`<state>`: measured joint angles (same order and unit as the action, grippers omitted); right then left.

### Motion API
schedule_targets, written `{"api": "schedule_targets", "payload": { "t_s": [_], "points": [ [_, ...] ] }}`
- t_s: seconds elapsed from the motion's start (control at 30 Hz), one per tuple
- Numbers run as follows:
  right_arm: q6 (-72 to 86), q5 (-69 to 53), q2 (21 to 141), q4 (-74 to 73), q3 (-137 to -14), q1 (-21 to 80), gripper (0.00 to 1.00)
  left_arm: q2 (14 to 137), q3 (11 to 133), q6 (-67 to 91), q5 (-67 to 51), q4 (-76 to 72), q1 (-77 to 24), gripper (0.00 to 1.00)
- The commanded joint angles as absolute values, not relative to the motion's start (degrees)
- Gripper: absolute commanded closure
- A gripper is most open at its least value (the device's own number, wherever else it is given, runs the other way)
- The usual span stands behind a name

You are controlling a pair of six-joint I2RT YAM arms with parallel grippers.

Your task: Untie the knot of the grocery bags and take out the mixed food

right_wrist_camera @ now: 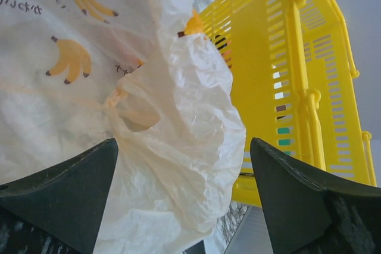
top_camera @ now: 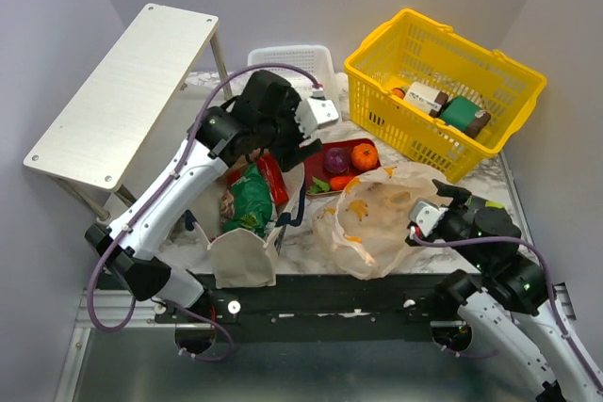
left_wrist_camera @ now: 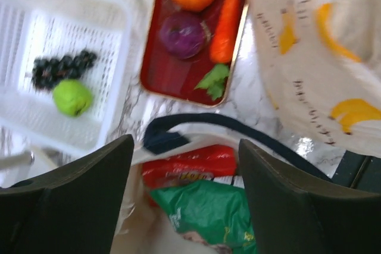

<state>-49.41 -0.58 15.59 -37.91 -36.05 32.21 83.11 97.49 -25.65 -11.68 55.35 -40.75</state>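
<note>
Bright, even light; soft shadows; left wrist view blurred; glare on tabletop (left_wrist_camera: 305, 146); left claw (left_wrist_camera: 186, 147) defocused.

No text can be read with certainty. Plastic bag (right_wrist_camera: 71, 40): short lines of small dark lettering beside the printed yellow-orange fruit, too small to make out in either wrist view. Red snack packet (left_wrist_camera: 190, 168): a yellow logo, blurred. Green snack bag (left_wrist_camera: 208, 212): pale print, illegible. White box (top_camera: 426, 96) in the yellow basket (top_camera: 513, 77): dark label, unreadable.
</note>
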Motion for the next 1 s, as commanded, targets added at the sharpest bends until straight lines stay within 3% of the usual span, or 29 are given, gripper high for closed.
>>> {"api": "schedule_targets", "payload": {
  "t_s": [0.0, 0.23, 0.53, 0.63, 0.67, 0.73, 0.77, 0.83, 0.87, 0.97],
  "points": [
    [-46.4, 3.7, 18.3, -30.8, -38.2, 32.1, 0.00, 83.1, 99.2, -21.9, -6.8, 64.9, -33.1, 0.12],
    [-46.8, 13.9, 29.8, -29.4, -39.6, 32.1, 0.00, 74.5, 88.6, -23.3, -4.0, 57.9, -30.0, 0.07],
    [-45.8, 19.6, 41.3, -30.9, -41.4, 29.2, 0.03, 73.4, 86.7, -22.5, -7.2, 55.1, -30.0, 0.07],
    [-46.0, 19.8, 43.8, -33.9, -43.1, 27.5, 0.16, 73.5, 86.0, -22.8, -8.3, 53.4, -30.0, 0.07],
    [-46.6, 19.6, 44.1, -35.3, -44.2, 27.2, 0.29, 73.5, 85.9, -22.8, -8.9, 52.9, -30.0, 0.07],
    [-47.5, 19.3, 45.1, -36.9, -45.3, 25.5, 0.44, 73.9, 85.7, -22.5, -9.5, 51.3, -30.0, 0.07],
    [-48.4, 19.1, 45.4, -39.2, -46.7, 25.1, 0.61, 74.3, 85.7, -22.2, -9.8, 50.8, -30.0, 0.07],
    [-49.2, 19.0, 46.0, -41.9, -48.3, 24.1, 0.76, 75.0, 86.0, -22.1, -11.1, 49.7, -30.0, 0.07],
    [-50.2, 18.6, 45.8, -45.4, -49.2, 23.7, 0.82, 75.3, 86.0, -22.1, -11.5, 49.2, -30.0, 0.07],
    [-53.4, 16.7, 44.5, -54.4, -52.4, 22.3, 0.87, 76.4, 86.0, -22.2, -12.8, 47.5, -30.0, 0.07]
  ]
}}
